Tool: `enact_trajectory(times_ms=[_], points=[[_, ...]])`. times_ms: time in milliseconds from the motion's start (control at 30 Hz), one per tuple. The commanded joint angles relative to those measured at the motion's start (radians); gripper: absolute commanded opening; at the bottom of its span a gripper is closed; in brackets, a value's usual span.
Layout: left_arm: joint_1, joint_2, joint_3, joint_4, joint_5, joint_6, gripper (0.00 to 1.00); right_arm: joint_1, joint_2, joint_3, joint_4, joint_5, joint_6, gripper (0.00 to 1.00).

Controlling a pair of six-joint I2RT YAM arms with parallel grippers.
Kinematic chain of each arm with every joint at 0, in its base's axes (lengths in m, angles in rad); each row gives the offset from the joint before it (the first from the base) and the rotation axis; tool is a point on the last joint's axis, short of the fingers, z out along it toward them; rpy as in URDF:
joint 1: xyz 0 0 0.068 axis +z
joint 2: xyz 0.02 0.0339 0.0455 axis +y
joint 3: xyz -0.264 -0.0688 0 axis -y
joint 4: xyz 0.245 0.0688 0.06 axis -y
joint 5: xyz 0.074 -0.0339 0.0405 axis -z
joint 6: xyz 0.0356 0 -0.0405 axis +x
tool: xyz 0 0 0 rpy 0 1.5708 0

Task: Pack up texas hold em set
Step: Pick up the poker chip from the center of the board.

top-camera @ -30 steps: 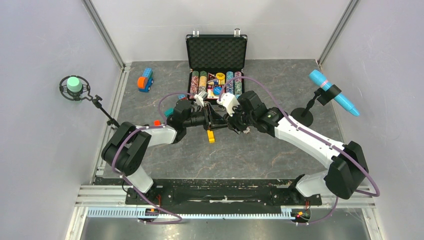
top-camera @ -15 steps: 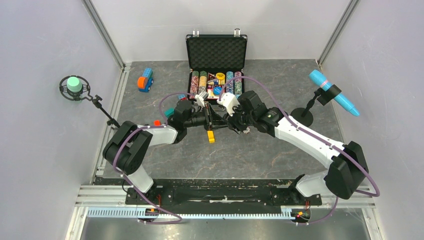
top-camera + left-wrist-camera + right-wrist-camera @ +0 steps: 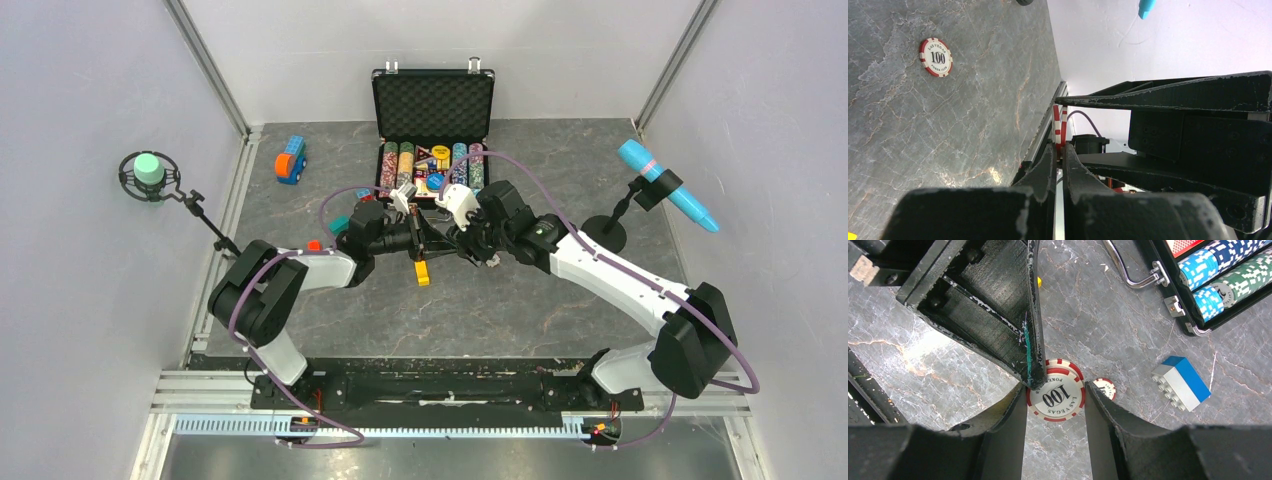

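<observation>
The black case (image 3: 432, 103) stands open at the back, rows of coloured chips (image 3: 430, 165) in its tray. In front of it both grippers meet over the table. Two red-and-white poker chips (image 3: 1060, 401), face to face, hang there above the table. My right gripper (image 3: 1055, 388) is shut on their rims, one finger on each side. My left gripper (image 3: 1060, 146) is shut on the chips' flat faces, and the chips show edge-on between its tips. A "100" chip (image 3: 935, 57) lies flat on the table, half hidden behind a right finger (image 3: 1108, 420) in the right wrist view.
A yellow block (image 3: 422, 273) lies just below the grippers. A blue and white brick (image 3: 1182, 383) sits near the case's handle (image 3: 1130, 275). Red and blue toy bricks (image 3: 290, 160) are at the back left. A blue object on a stand (image 3: 665, 185) and a green one (image 3: 148, 170) flank the table.
My left gripper's jaws have closed onto the chips held by the right gripper. Both arms have stayed almost in place.
</observation>
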Motion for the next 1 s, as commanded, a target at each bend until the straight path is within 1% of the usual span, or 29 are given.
enact_trajectory(times_ms=[0, 33, 67, 100, 133, 167, 233, 300, 400, 500, 567, 633, 700, 767, 833, 900, 967], points=[[-0.021, 0.003, 0.028, 0.092, 0.029, -0.07, 0.02, 0.002, -0.011, 0.006, 0.096, -0.004, 0.009, 0.12], [-0.022, 0.003, 0.029, 0.097, 0.029, -0.069, 0.02, 0.002, -0.013, 0.004, 0.098, -0.004, 0.009, 0.13], [-0.022, 0.0, 0.03, 0.098, 0.029, -0.067, 0.02, 0.002, -0.015, 0.005, 0.098, -0.009, 0.01, 0.17], [-0.021, -0.003, 0.031, 0.096, 0.028, -0.062, 0.02, 0.001, -0.019, 0.003, 0.1, -0.017, 0.014, 0.26], [-0.02, -0.003, 0.033, 0.092, 0.027, -0.056, 0.02, -0.001, -0.026, 0.0, 0.108, -0.027, 0.019, 0.42], [-0.02, -0.005, 0.039, 0.081, 0.03, -0.044, 0.02, -0.004, -0.041, -0.01, 0.126, -0.04, 0.029, 0.54], [-0.014, -0.01, 0.05, 0.046, 0.03, -0.017, 0.02, -0.021, -0.075, -0.035, 0.176, -0.059, 0.057, 0.69], [-0.008, -0.019, 0.057, 0.027, 0.033, 0.004, 0.02, -0.067, -0.117, -0.07, 0.23, -0.099, 0.106, 0.76], [0.014, -0.042, 0.065, -0.017, 0.039, 0.045, 0.02, -0.158, -0.173, -0.131, 0.332, -0.148, 0.217, 0.79], [0.04, -0.077, 0.069, -0.078, 0.035, 0.096, 0.02, -0.249, -0.214, -0.19, 0.422, -0.197, 0.339, 0.79], [0.049, -0.101, 0.076, -0.123, 0.03, 0.134, 0.02, -0.297, -0.22, -0.223, 0.489, -0.282, 0.424, 0.77], [0.057, -0.131, 0.085, -0.177, 0.018, 0.186, 0.02, -0.336, -0.212, -0.257, 0.559, -0.402, 0.502, 0.75], [0.066, -0.164, 0.1, -0.279, -0.011, 0.257, 0.02, -0.35, -0.199, -0.277, 0.61, -0.46, 0.55, 0.73], [0.075, -0.202, 0.117, -0.371, -0.042, 0.33, 0.02, -0.352, -0.189, -0.287, 0.633, -0.478, 0.561, 0.73], [0.08, -0.236, 0.128, -0.427, -0.058, 0.384, 0.02, -0.354, -0.17, -0.289, 0.639, -0.502, 0.567, 0.73], [0.08, -0.261, 0.137, -0.457, -0.059, 0.421, 0.02, -0.357, -0.144, -0.291, 0.673, -0.565, 0.598, 0.73], [0.08, -0.279, 0.139, -0.469, -0.048, 0.445, 0.02, -0.358, -0.125, -0.309, 0.762, -0.64, 0.661, 0.73]])
